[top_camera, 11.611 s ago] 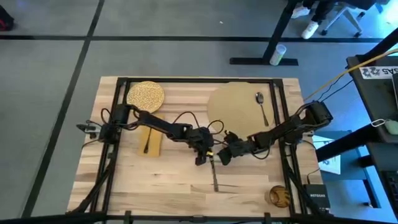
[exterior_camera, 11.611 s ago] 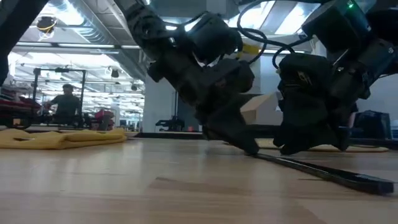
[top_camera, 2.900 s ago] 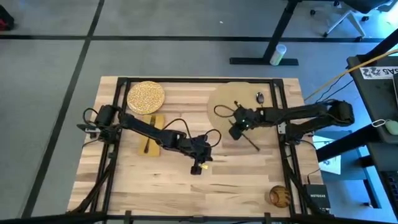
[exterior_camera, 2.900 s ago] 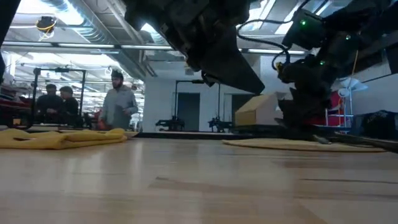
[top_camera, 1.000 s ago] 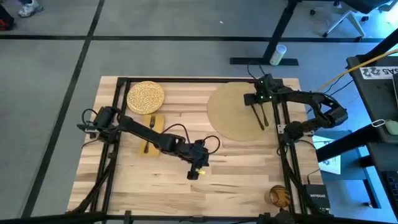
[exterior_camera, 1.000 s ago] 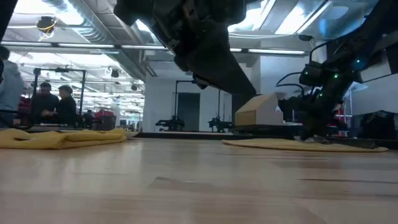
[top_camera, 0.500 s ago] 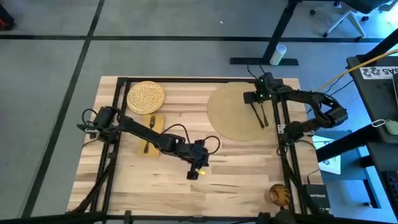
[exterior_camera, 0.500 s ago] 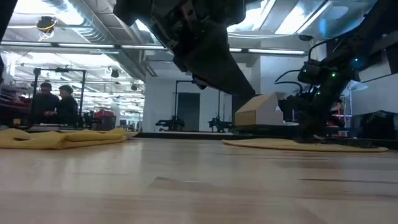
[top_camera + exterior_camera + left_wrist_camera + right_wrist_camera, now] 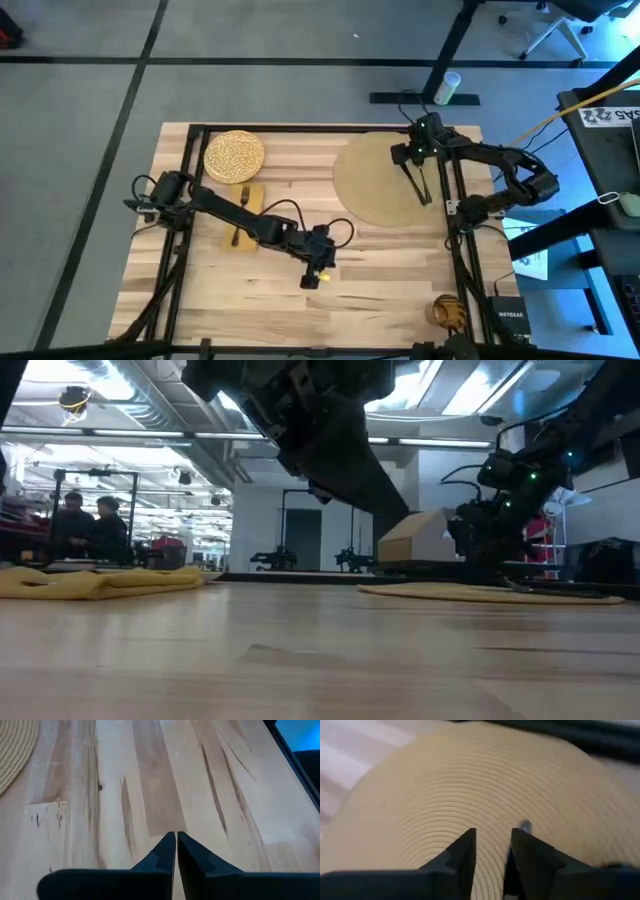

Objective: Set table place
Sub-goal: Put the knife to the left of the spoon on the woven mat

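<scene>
The place, a large round tan mat [image 9: 378, 180], lies flat on the table [image 9: 300, 310] at the far right. Dark cutlery [image 9: 420, 186] lies on its right part. My right gripper [image 9: 403, 156] hovers open just over the mat [image 9: 445, 795], beside the cutlery's far end; woven mat and some of the cutlery show in its gap [image 9: 492, 855]. My left gripper [image 9: 317, 276] hangs shut above bare wood near the table's middle [image 9: 176, 845], holding nothing. A speckled plate [image 9: 234, 155] rests at the far left, and a yellow napkin [image 9: 241, 216] with a fork on it lies in front of it.
A brown round object [image 9: 449, 314] sits at the near right corner. The black frame [image 9: 452, 170] runs along the table's edges, close to the mat's right side. Bare wood stretches across the near half. People stand in the room beyond the table [image 9: 85, 525].
My right gripper has drawn slightly toward the table's left over the mat and risen a little from it. The cutlery stays on the mat. My left arm has kept still.
</scene>
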Controlling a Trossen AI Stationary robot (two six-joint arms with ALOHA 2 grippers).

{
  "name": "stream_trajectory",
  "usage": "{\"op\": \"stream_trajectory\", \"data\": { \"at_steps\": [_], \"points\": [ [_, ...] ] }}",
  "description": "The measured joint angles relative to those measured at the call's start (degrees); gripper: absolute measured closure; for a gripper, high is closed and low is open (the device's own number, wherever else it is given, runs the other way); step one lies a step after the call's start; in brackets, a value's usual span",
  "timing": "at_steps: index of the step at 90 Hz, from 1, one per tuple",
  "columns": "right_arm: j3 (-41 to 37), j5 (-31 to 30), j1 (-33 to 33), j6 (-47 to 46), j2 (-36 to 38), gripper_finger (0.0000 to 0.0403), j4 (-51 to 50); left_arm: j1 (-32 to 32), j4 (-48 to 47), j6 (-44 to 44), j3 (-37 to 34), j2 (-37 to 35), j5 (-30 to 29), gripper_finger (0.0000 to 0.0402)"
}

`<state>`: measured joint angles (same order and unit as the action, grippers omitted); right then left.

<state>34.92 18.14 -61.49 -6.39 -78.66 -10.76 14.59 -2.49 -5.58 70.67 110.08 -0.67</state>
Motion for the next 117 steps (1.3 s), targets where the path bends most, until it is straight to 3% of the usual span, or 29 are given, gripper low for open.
{"op": "stream_trajectory", "data": {
  "at_steps": [16,32,41,74,117],
  "points": [
    [8.3,0.9,0.1,13.6,0.1,0.0392,-18.8,0.0,-0.1,0.0,0.0,0.0,-0.2,0.0402],
    [14.6,-9.1,3.3,22.9,0.1,0.04,-41.0,0.0,0.1,0.0,0.0,0.0,-0.3,0.0402],
    [14.7,-10.8,5.9,23.3,0.1,0.0401,-47.2,-0.1,0.2,0.0,0.0,0.0,-0.7,0.0402],
    [6.5,-13.8,10.2,18.4,0.1,0.0403,-48.7,0.0,0.2,-0.4,0.0,0.0,-1.0,0.0402],
    [-0.1,-14.3,10.2,15.6,0.1,0.0403,-41.0,0.0,0.2,-0.5,0.0,0.0,-1.5,0.0402]
  ]
}}
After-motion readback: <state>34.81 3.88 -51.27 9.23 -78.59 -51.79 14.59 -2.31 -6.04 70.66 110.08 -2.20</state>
